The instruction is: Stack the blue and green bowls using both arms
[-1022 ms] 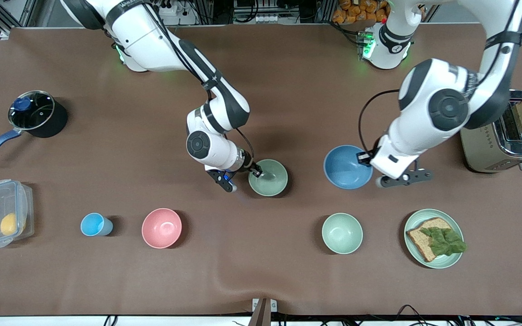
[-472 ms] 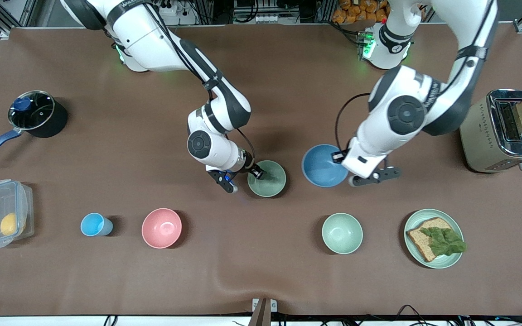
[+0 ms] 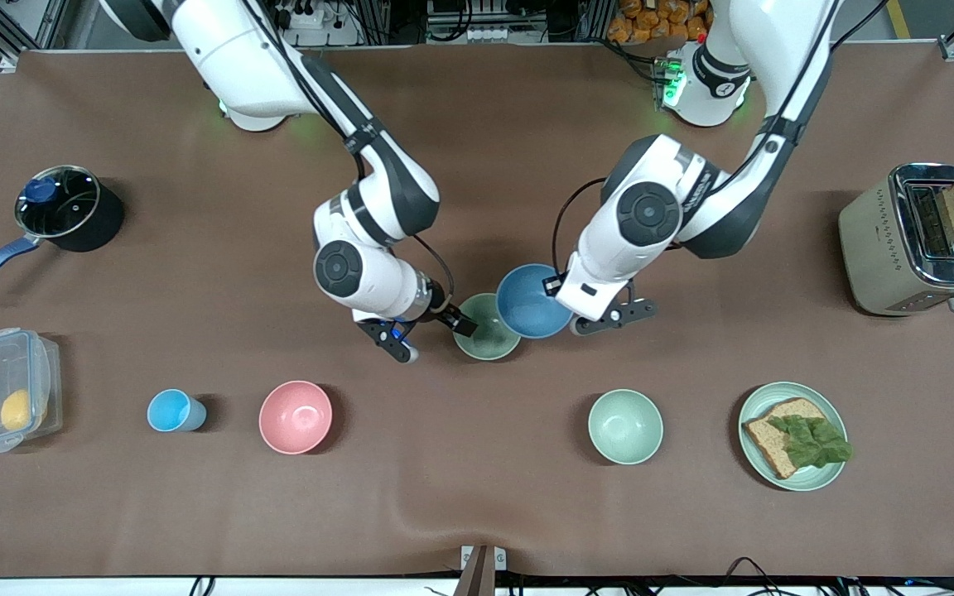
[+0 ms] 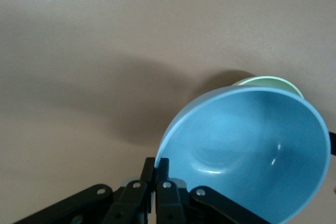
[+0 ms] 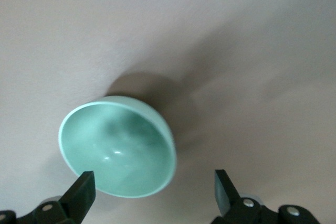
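Note:
The blue bowl (image 3: pixel 529 302) hangs tilted in my left gripper (image 3: pixel 560 291), which is shut on its rim, as the left wrist view shows (image 4: pixel 156 162). The bowl (image 4: pixel 247 150) overlaps the edge of the green bowl (image 3: pixel 481 338) on the side toward the left arm's end; I cannot tell whether they touch. A sliver of the green bowl (image 4: pixel 268 82) shows past the blue rim. The green bowl stands on the table mid-way between the arms. My right gripper (image 3: pixel 456 323) is above its rim on the side toward the right arm's end, open and empty (image 5: pixel 152 188).
A paler mint bowl (image 3: pixel 625 426) (image 5: pixel 118 150) and a mint plate with bread (image 3: pixel 793 435) lie nearer the front camera. A pink bowl (image 3: pixel 296 416), a light-blue cup (image 3: pixel 172 410), a plastic box (image 3: pixel 5 389), a pot (image 3: pixel 63 207) and a toaster (image 3: pixel 916 240) stand around.
My left arm has carried the blue bowl toward the right arm's end until it overlaps the green bowl. My right gripper has let go of the green bowl's rim and risen above it.

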### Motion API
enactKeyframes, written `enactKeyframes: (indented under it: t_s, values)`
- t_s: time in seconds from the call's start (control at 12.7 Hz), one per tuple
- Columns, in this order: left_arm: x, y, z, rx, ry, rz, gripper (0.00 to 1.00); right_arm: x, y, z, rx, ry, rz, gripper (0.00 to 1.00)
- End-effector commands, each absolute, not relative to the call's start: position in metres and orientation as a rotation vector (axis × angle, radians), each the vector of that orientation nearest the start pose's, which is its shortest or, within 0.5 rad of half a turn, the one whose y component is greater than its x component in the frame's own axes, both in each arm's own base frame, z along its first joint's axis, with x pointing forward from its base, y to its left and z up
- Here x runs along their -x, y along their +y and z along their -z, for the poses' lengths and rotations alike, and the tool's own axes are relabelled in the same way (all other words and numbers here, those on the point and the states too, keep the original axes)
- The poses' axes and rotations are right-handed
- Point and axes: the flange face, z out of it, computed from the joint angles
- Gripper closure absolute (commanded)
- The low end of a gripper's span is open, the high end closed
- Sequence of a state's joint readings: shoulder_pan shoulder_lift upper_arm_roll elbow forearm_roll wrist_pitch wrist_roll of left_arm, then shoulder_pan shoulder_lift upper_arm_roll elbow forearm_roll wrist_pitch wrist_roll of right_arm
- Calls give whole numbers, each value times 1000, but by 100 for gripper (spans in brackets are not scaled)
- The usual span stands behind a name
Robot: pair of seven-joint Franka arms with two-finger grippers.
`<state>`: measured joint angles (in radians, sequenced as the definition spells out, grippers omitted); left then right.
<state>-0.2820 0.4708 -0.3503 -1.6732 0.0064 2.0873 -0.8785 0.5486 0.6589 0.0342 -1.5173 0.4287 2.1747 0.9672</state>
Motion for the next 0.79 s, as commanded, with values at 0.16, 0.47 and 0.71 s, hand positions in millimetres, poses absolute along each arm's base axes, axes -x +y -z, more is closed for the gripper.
enactKeyframes:
  t_s: [0.16,0.47,0.71]
  values:
    - [-543,-406,-336,3215,-505,-206,100,-606,311,-293,2809,684,-506,0]
    - [-546,-420,-327,3235,-501,-211,100,-614,330,-262,2707,876,-418,0]
    - [-552,-421,-321,3239,-506,-216,100,-623,334,-250,2537,1104,-464,0]
